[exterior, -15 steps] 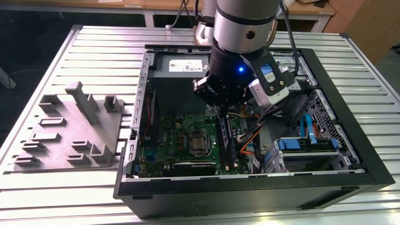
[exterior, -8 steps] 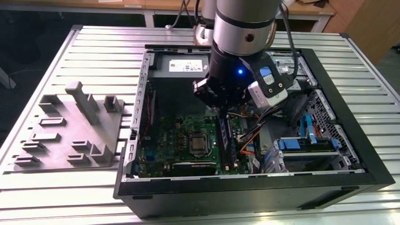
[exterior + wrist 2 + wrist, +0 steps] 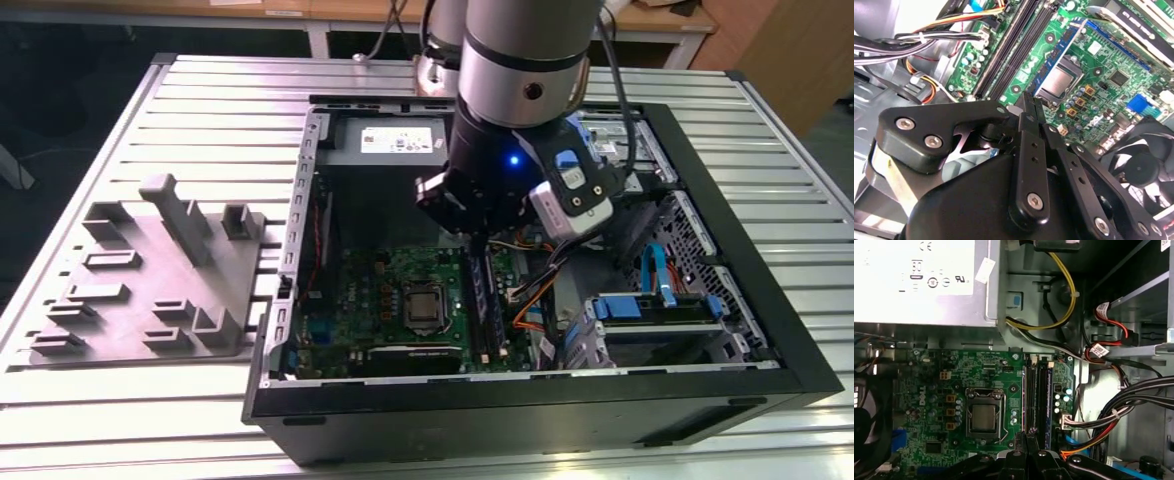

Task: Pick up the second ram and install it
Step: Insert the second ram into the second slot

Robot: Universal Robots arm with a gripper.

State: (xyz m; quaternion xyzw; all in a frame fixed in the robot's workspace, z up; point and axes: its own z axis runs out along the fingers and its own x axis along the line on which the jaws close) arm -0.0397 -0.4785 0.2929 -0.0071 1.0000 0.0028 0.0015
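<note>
Gripper (image 3: 1031, 101), fingers pinched narrow, at the second ram (image 3: 1030, 395), held above the motherboard (image 3: 939, 385).

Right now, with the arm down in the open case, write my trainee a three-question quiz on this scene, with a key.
1. True or false: the grey fixture block lies inside the computer case.
2. Which part is the gripper nearest to? A) power supply B) memory slots C) case fan
3. Fill in: in the exterior view, the memory slots lie to the ___ of the CPU socket.
Key: 1 false: the block lies on the slatted table, to the exterior view's left of the case. 2 B. 3 right.
</note>
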